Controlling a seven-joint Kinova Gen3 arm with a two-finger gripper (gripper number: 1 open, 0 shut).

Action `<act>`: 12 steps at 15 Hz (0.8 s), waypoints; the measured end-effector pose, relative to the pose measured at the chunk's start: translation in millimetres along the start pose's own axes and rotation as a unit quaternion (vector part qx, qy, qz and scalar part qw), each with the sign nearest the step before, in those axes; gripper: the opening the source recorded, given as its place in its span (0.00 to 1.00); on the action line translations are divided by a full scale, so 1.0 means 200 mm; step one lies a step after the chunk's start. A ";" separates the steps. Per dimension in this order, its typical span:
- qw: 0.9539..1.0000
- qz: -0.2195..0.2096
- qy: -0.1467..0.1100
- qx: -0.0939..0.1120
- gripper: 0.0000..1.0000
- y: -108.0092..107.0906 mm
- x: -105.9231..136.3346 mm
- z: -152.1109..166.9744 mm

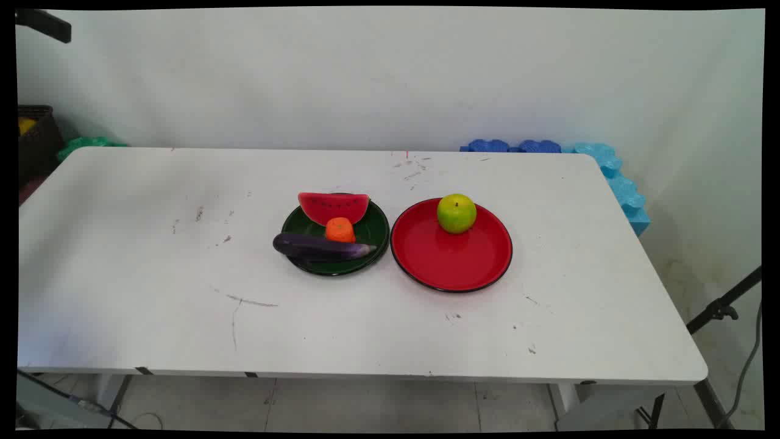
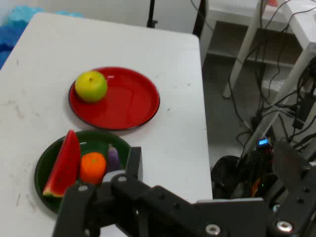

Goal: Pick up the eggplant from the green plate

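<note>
The gripper (image 2: 207, 197) hangs high above the table (image 1: 152, 305), holding nothing; its fingers stand spread apart. Near the table's middle sits a green plate (image 1: 375, 235) carrying a watermelon slice (image 1: 333, 208), an orange (image 1: 339, 230) and an eggplant (image 1: 320, 247). Just beside it, toward the right edge, a red plate (image 1: 454, 262) carries a green apple (image 1: 456, 213) at its far rim.

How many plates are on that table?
2: a green plate holding a watermelon slice, orange and eggplant, and beside it a red plate holding a green apple.
</note>
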State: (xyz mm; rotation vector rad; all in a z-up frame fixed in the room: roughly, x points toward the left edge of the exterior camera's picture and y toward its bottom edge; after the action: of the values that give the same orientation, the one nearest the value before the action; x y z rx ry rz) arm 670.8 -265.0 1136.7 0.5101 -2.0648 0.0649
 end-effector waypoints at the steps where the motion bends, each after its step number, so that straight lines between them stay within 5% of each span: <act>1: 1.000 -0.006 -0.004 0.003 1.00 -0.01 0.00 0.00; 12: 0.996 -0.059 -0.047 0.049 1.00 -0.11 0.09 0.30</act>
State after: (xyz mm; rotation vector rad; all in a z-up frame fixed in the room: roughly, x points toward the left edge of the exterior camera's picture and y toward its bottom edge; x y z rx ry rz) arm 622.4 -306.1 1115.8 0.7073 -2.1268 0.0725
